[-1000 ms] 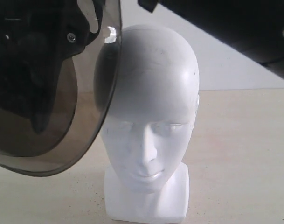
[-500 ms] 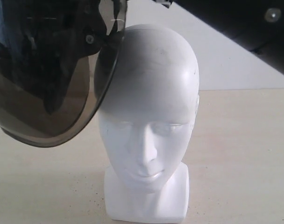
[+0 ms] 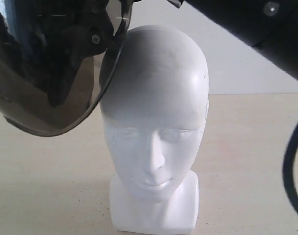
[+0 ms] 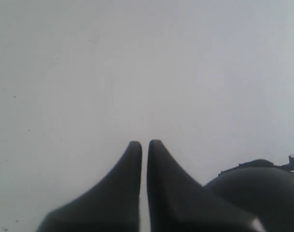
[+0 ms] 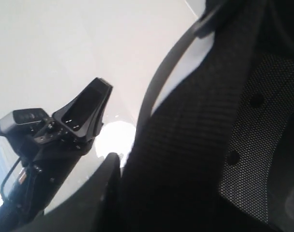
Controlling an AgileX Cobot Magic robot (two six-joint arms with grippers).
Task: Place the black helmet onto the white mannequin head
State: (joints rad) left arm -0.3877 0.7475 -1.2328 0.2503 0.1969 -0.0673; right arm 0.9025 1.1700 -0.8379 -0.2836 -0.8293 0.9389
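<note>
Helmet first: where was the black helmet [image 3: 46, 63]?

— Aloft, up beside the white mannequin head [image 3: 156, 107], about level with its crown and off toward the head's own right temple. It was not over the crown. The smoky visor [image 3: 65, 107] hung down alongside the head and its edge overlapped the head's outline. Whether it touched the head I could not tell.

— Who carried it?

— The right gripper [image 5: 119, 166], as I read it. Its wrist view was filled with the padded lining [image 5: 195, 145], and one dark finger [image 5: 108, 193] lay against the helmet's rim, so it looked pinched on that rim. The other finger was hidden. The right arm [image 3: 246, 29] reached in above the head from the side opposite the helmet. The left gripper [image 4: 144, 145] had its fingers pressed together on nothing, with what looked like the helmet just beside it.

— So what did the step call for?

— By my judgement the carry across was only part done. I would have lifted the helmet clear of the crown first. Then I would have brought it sideways until its opening sat centred above the head, and rolled it so the lining faced down and the visor fronted the face. Only then lower, and slowly. The head looked free-standing on the table [image 3: 246, 161], and a visor edge catching the temple could have tipped it.
</note>
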